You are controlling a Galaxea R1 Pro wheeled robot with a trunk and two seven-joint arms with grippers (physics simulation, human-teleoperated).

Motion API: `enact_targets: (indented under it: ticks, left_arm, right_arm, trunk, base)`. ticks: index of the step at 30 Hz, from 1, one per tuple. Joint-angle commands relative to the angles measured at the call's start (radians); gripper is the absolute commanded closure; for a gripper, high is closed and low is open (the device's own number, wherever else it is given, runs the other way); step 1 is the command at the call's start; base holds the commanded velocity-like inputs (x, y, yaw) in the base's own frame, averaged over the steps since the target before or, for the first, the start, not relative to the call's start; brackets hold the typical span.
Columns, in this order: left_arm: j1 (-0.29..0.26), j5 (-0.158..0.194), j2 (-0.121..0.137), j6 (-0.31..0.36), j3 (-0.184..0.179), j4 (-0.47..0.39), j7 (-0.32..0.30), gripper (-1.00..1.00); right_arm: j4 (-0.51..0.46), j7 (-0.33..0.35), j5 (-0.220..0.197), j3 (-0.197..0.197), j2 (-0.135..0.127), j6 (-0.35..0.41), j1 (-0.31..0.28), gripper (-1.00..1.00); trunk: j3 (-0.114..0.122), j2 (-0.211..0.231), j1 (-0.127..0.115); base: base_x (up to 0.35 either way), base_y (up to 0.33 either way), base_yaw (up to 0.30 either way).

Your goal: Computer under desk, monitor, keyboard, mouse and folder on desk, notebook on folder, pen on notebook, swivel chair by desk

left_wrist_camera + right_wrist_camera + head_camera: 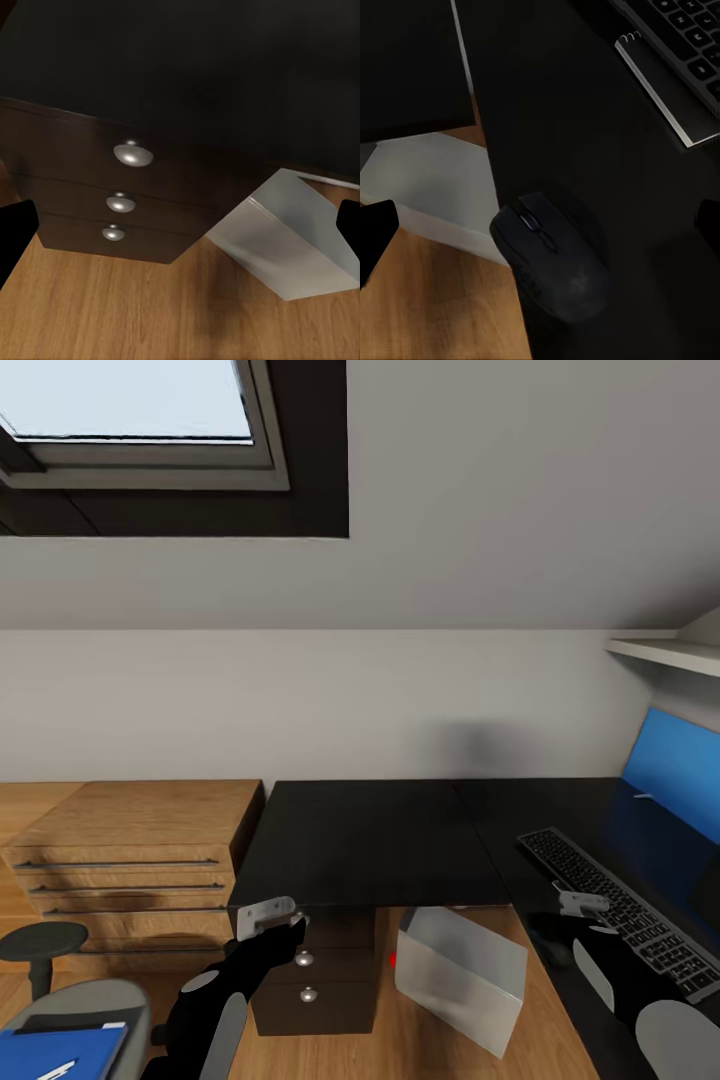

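The glossy black desk [370, 840] spans the middle and right. The keyboard [625, 915] lies on its right wing. A black mouse [551, 255] sits on the desk near the edge, directly below my open right gripper [585, 905]. The pale computer [460, 975] stands askew on the floor by the desk's inner corner, also seen as a pale box [289, 240]. My open left gripper [275, 920] hovers at the desk's front edge above the knobbed drawers [124, 202]. At the bottom left is the swivel chair [90, 1000], with the blue folder [60, 1050] on its seat.
A light wooden drawer unit [140, 850] stands left of the desk, with the swivel chair's dark armrest [40, 940] in front of it. A blue wall panel [680, 770] and a white shelf [665, 650] are at the right. The floor [112, 315] is wood.
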Motion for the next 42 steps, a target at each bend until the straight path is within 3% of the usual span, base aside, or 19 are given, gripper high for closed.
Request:
enact_targets:
  ticks: [1,14,42]
  left_arm:
    - [-0.001,0.011,0.0,0.004,-0.001,-0.001,0.009,-1.0]
    - [-0.001,0.011,0.0,0.004,-0.001,-0.001,0.009,-1.0]
    - [-0.001,0.011,0.0,0.004,-0.001,-0.001,0.009,-1.0]
  right_arm:
    - [-0.002,-0.002,-0.01,0.002,-0.011,0.005,0.0,-1.0]
    - [0.004,-0.002,-0.011,-0.002,-0.029,0.005,-0.002,-1.0]
    - [0.009,0.0,-0.011,0.007,-0.022,0.004,-0.002,-1.0]
  trunk:
    - [-0.005,-0.009,0.004]
    - [-0.046,-0.1,0.054]
    - [-0.133,-0.296,0.161]
  base:
    - [0.0,0.0,0.0]
    - [0.0,0.0,0.0]
    - [0.0,0.0,0.0]
